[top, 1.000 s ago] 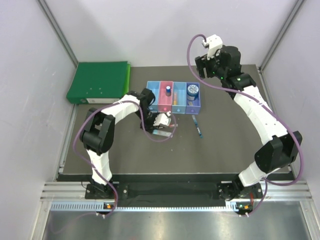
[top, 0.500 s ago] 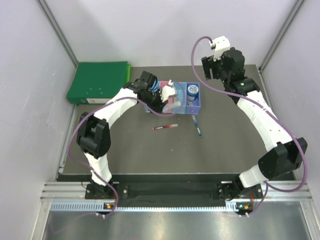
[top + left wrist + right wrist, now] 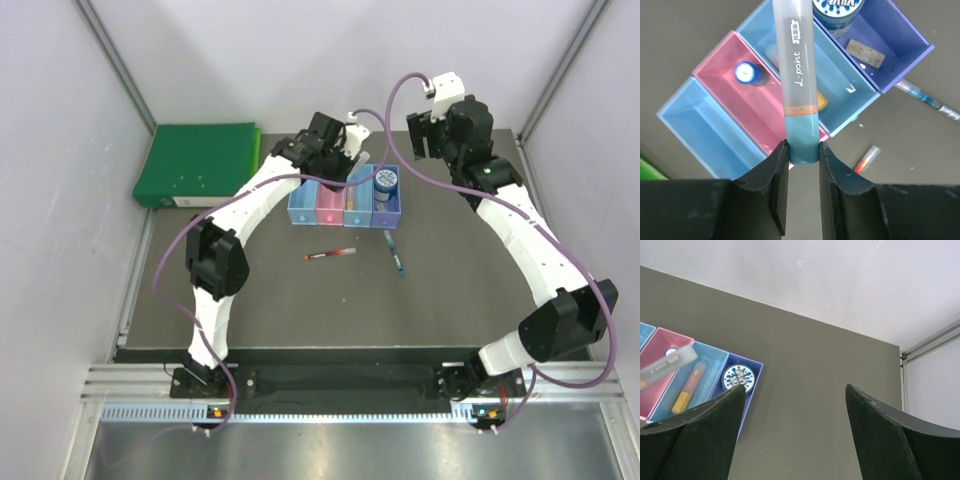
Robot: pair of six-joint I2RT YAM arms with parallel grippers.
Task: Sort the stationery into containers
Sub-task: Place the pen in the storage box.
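Photographer: Left gripper, jaws pinching the marker above the bins, tip toward twelve o'clock; right gripper, jaws gaping.

Editor: Released crosswise, it could straddle two bins and roll out.

- We count four bins.
- Four pens: grey pen, red pen, blue pen, orange pen.
- One round tub, one bottle, one pale block, one binder.

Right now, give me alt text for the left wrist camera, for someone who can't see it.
The left gripper clamps the teal end of a frosted marker above the row of four bins. A small bottle stands in the pink bin; a round tub sits in the purple bin.
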